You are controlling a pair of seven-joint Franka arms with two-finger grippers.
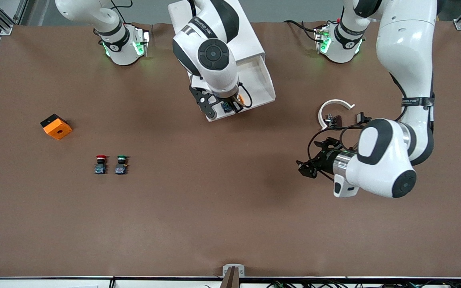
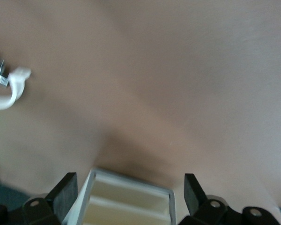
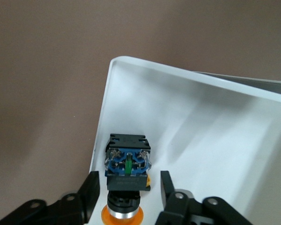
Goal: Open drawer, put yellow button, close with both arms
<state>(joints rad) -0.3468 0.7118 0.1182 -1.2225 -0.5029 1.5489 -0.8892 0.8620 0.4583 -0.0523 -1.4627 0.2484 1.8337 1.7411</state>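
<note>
The white cabinet (image 1: 250, 36) stands between the arm bases, and its top drawer (image 1: 264, 86) is pulled out toward the front camera. The yellow button (image 3: 127, 168) lies on its side in the drawer's white tray (image 3: 201, 122), close to the tray's front corner. Its blue base (image 1: 226, 106) shows under the right hand. My right gripper (image 3: 129, 179) is open over that corner, with a finger on each side of the button and a gap to each. My left gripper (image 1: 306, 167) is open and empty over bare table toward the left arm's end. The cabinet (image 2: 129, 201) shows between its fingers.
A red-capped button (image 1: 101, 164) and a green-capped button (image 1: 121, 164) stand side by side toward the right arm's end. An orange block (image 1: 56, 127) lies farther out that way. A white open ring with a clamp (image 1: 334, 110) lies beside the left arm.
</note>
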